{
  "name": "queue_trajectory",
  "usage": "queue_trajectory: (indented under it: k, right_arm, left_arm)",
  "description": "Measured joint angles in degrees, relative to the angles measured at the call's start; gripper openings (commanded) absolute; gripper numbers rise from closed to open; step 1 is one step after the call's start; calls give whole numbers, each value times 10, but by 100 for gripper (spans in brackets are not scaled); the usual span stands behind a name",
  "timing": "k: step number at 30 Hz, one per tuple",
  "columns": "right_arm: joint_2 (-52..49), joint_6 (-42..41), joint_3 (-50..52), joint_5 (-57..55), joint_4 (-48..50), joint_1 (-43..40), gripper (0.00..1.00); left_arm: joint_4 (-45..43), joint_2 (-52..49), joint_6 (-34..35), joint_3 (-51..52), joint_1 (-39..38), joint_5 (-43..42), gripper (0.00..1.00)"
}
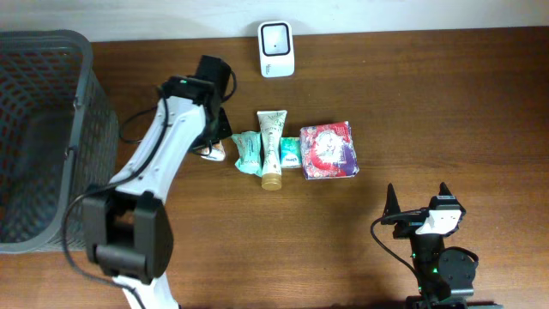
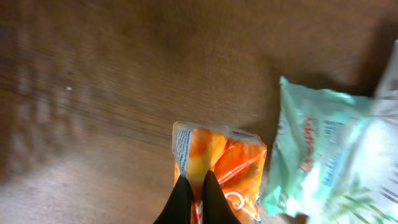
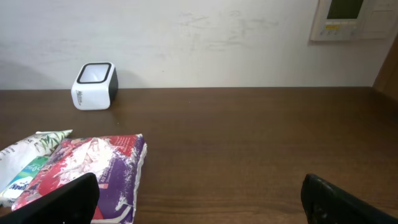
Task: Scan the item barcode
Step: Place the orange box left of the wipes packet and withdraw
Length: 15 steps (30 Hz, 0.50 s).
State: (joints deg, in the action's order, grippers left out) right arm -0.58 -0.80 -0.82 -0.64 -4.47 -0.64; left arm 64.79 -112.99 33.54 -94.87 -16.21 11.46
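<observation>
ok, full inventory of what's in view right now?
basket: 1, grey mesh, table's left end
scanner: 1, white, far edge, centre
tube: 1, cream with gold cap, table centre
teal packets: 2, teal, one left of the tube, one right of it
red packet: 1, red and purple, right end of the row
orange packet: 1, orange, left end of the row
wall panel: 1, beige, on the wall
table: 1, dark brown wood
left gripper: 1, black fingers, shut on orange packet
right gripper: 1, black, open, empty, near edge
</observation>
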Motion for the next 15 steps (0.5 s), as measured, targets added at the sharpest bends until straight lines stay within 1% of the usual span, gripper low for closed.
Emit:
queue_trajectory:
  k: [2,3,5,6,7,8,9,11,12,15]
  right_arm:
    - [0,0,0,0,0,0,99]
    - [0,0,0,0,0,0,99]
    - [0,0,0,0,0,0,99]
    - [0,0,0,0,0,0,99]
    - [0,0,0,0,0,0,99]
    - [0,0,0,0,0,0,99]
    - [0,0,0,0,0,0,99]
    - [0,0,0,0,0,0,99]
    - [0,0,0,0,0,0,99]
    - [0,0,0,0,0,0,99]
  left_arm:
    - [-3,-33,-1,0,-7,2,0]
    - [-6,-46,-2,1,-10,1,3]
    - [-32,-58,-23,2,-16,-8,11]
    - [-46,-61,-38,2,-21,-14,18]
    - [-54,-63,-47,2,-23,-18,34]
    - [-58,-63,-51,2,-25,-20,76]
    - [-59,-63,-57,2,-26,-22,82]
    - [-59,-63,-64,2,-26,-24,82]
    - [-59,-63,-67,2,-26,-24,86]
    - [-30,-65,-70,-10,-26,-25,88]
